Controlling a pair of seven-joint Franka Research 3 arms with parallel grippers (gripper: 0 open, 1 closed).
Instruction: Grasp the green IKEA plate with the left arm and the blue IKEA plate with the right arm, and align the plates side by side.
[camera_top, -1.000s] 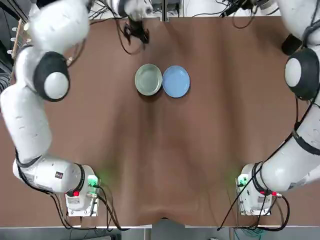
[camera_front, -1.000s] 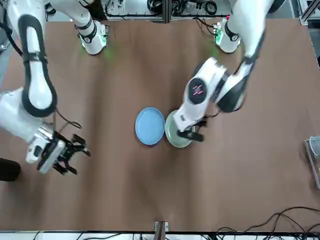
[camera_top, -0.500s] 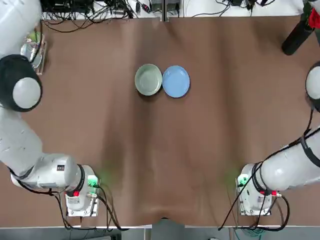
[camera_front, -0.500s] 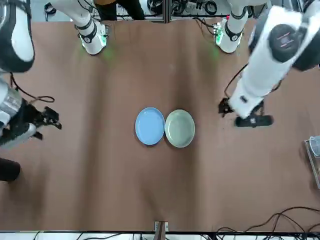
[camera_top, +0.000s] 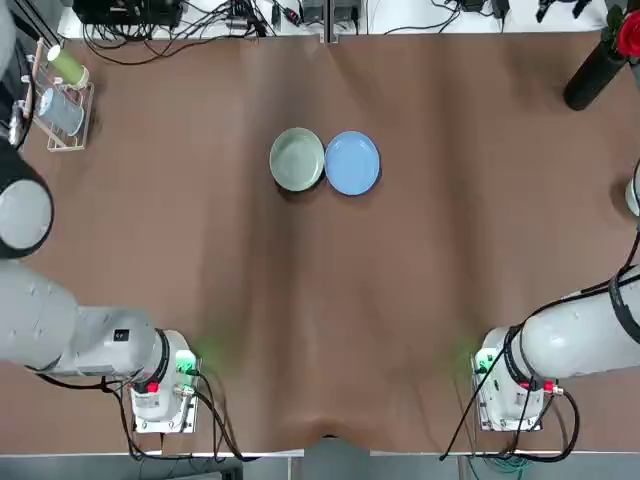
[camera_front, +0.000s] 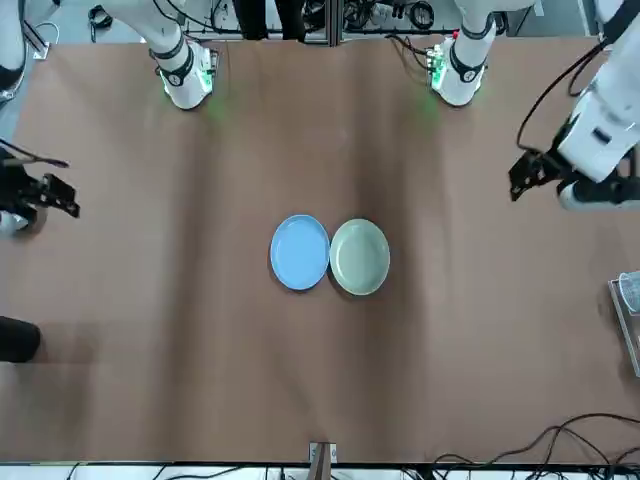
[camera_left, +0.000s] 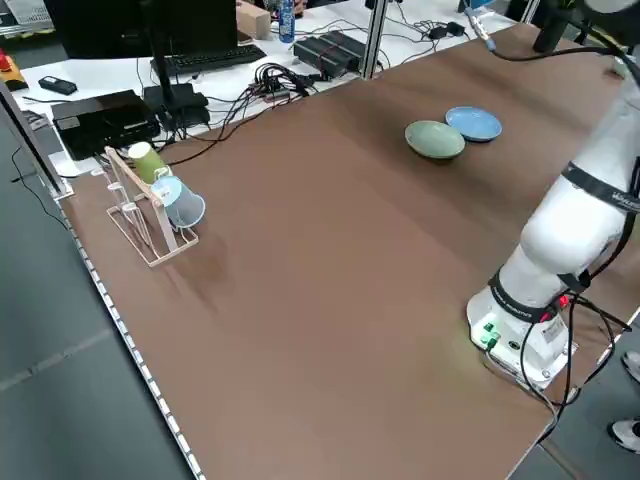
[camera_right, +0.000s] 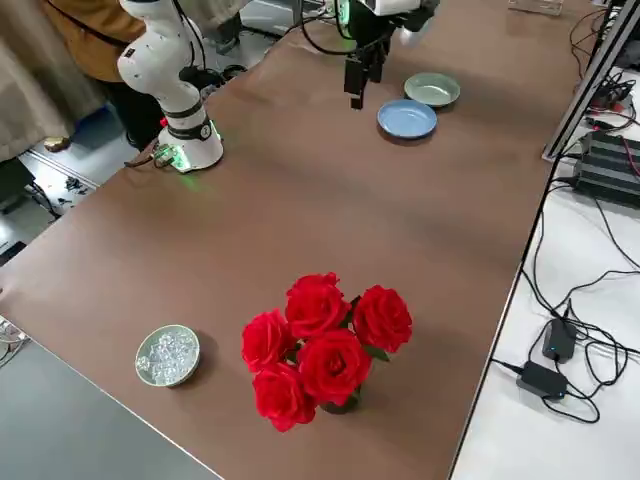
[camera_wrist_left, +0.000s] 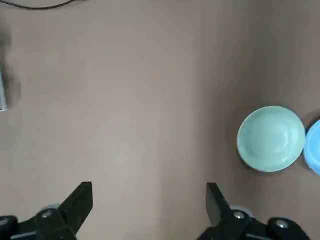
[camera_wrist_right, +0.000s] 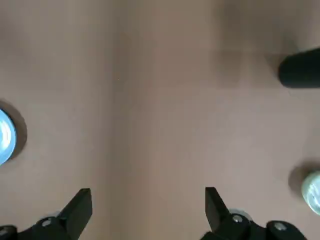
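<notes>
While green IKEA plate (camera_top: 297, 159) touches blue IKEA plate (camera_top: 352, 163) mid-table | left gripper (camera_wrist_left: 149, 210), right gripper (camera_wrist_right: 148, 212) apart, empty, near side edges

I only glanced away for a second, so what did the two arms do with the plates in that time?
Both arms pulled away outward. The left gripper, which had been at the green plate, swung off to the robot's left side and is open and empty. The right gripper retreated further toward its own table edge, also open. The green plate and the blue plate stayed put, side by side with rims touching.
</notes>
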